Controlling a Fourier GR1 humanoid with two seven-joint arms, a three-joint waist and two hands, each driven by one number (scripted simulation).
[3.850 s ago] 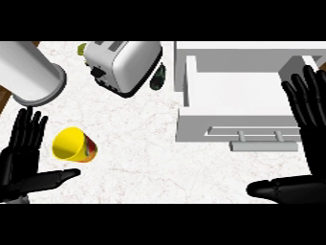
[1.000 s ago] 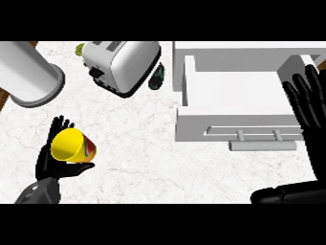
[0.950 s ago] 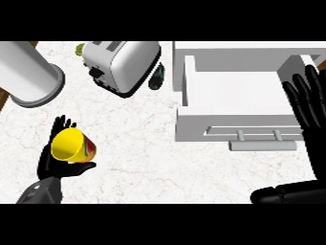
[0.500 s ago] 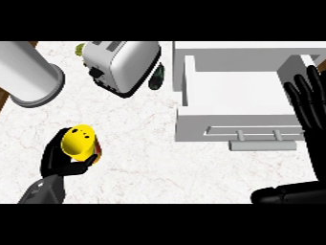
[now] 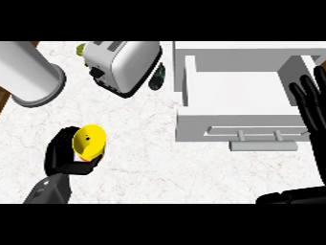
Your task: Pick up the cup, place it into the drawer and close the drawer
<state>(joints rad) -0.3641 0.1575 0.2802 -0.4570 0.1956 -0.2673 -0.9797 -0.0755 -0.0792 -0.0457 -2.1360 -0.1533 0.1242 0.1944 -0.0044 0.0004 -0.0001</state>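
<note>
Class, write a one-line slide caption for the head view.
Left hand grips the yellow cup; open drawer waits beside the resting right hand.

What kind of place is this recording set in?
Most likely a kitchen. A toaster stands on a pale marbled counter, a white drawer is pulled open beside it, and the left hand holds a yellow cup above the counter.

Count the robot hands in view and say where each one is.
2. The black left robot hand is low on the left, curled round the yellow cup over the white marble counter. The black right robot hand rests open at the right edge, beside the open white drawer.
</note>
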